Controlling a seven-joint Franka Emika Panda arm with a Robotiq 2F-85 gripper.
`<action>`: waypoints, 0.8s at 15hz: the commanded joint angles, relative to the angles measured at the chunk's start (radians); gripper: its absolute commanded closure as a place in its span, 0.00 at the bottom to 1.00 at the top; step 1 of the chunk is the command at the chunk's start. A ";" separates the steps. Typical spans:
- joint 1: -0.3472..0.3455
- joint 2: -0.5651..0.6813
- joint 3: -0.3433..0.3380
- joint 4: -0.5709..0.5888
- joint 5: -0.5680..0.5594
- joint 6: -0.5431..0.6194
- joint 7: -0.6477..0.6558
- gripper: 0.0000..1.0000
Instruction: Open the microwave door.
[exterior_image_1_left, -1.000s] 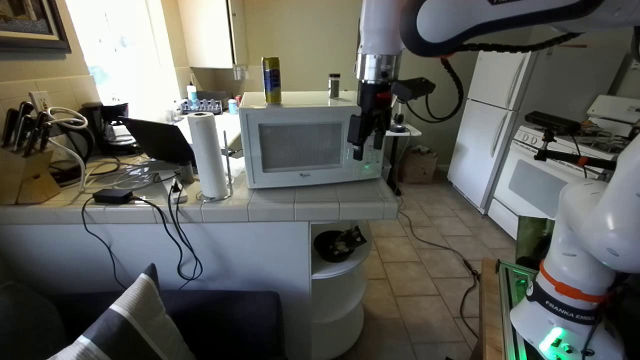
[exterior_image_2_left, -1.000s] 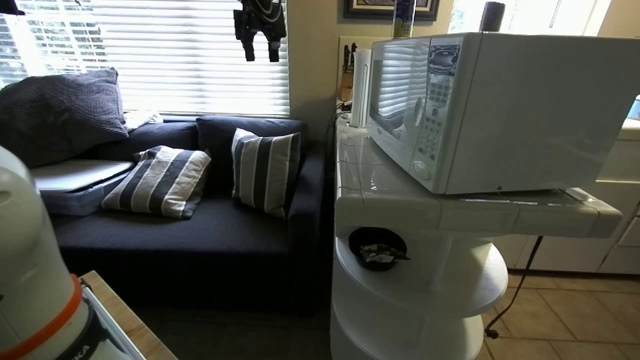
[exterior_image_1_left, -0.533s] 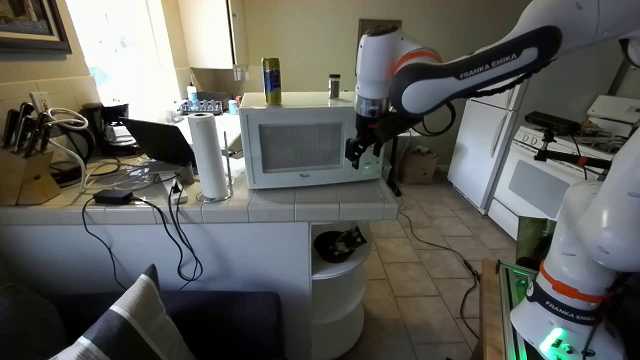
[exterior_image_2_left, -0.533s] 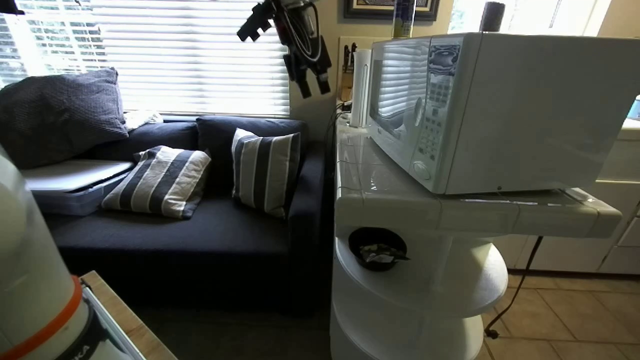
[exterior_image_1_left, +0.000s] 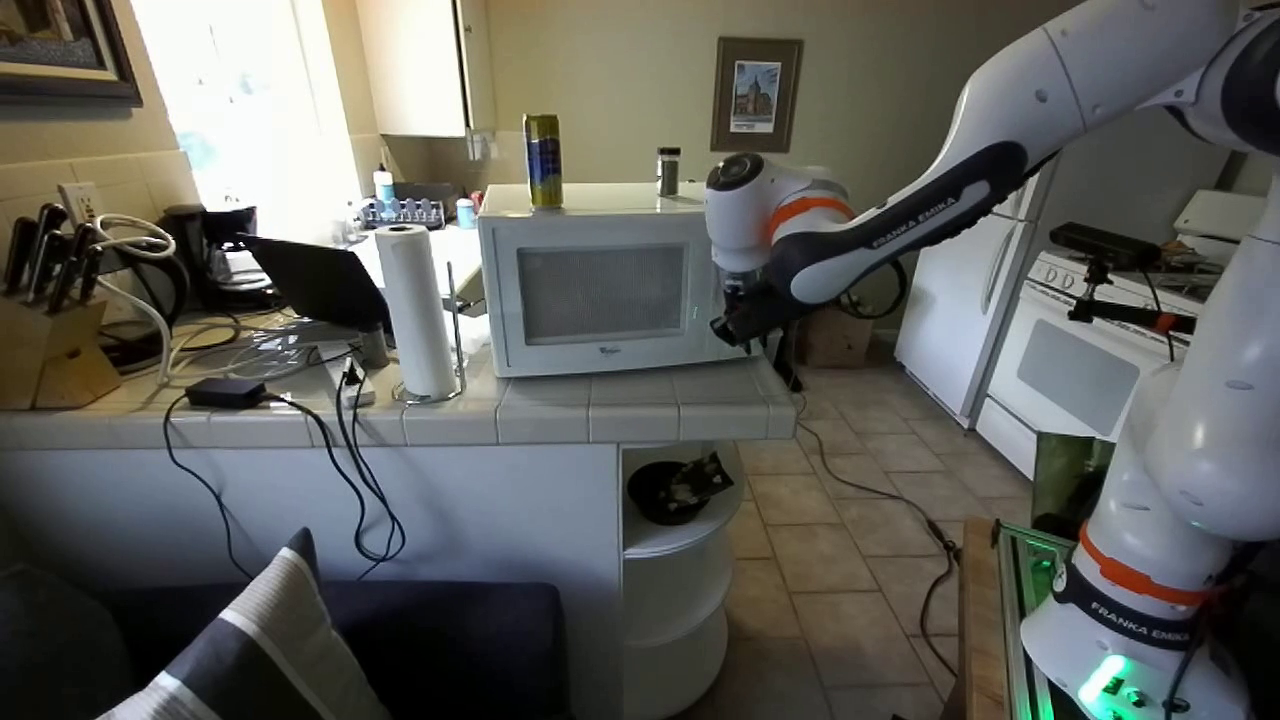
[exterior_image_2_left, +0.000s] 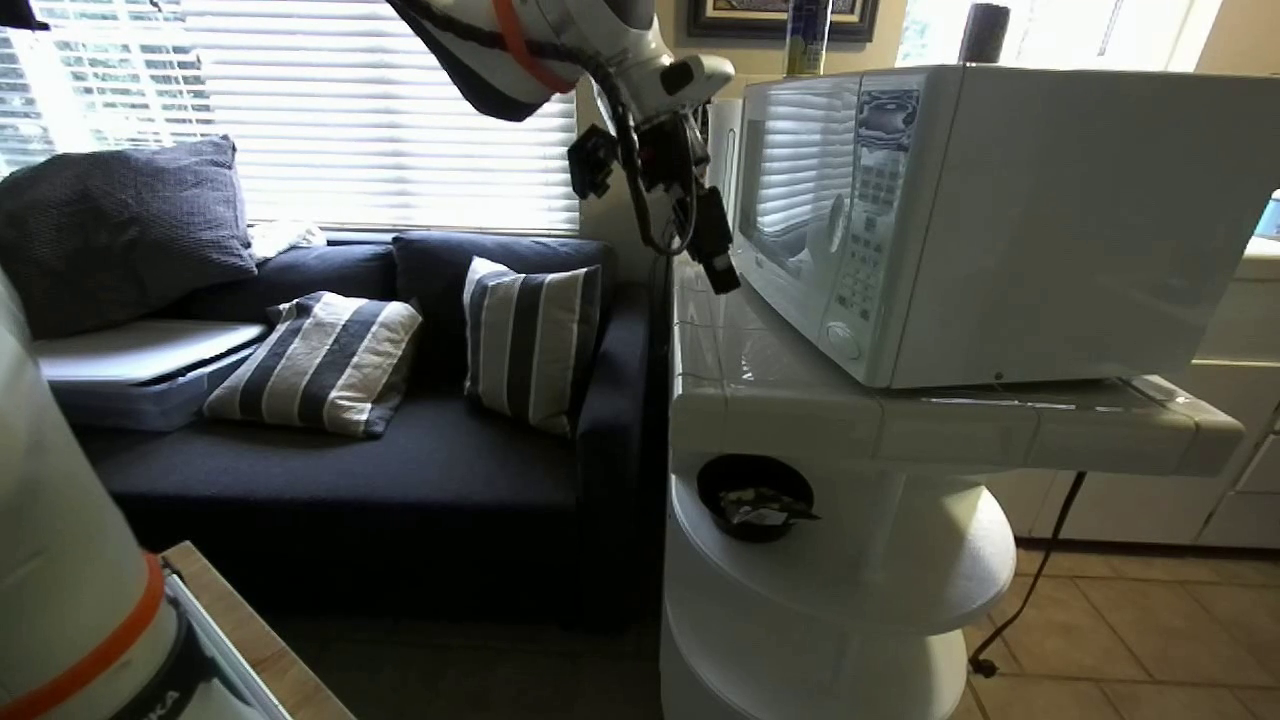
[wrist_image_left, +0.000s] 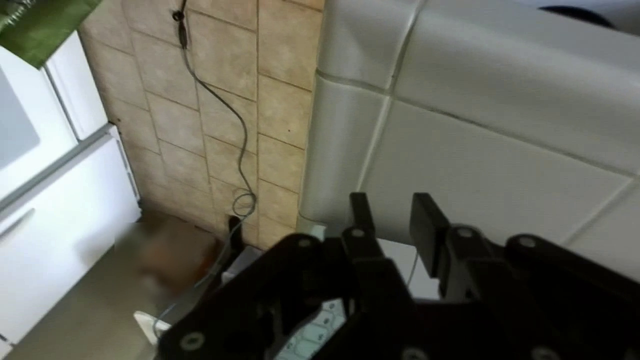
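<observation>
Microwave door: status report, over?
Pincer open, holding nothing. Door shut. Paper towels standing near microwave, might limit the swing.

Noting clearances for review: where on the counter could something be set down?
Bare tile runs in front of the microwave door, from the paper towel roll to the corner near the gripper. On the roll's other side, cables crowd it.

In an exterior view the arm slopes from the upper right down to right of centre; low in the wrist view, the gripper holds its fingers slightly apart.
</observation>
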 joint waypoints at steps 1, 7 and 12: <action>0.014 0.090 -0.048 0.036 -0.041 -0.028 0.203 0.99; 0.020 0.162 -0.118 0.076 -0.079 0.011 0.392 1.00; 0.021 0.187 -0.147 0.089 -0.127 0.069 0.415 1.00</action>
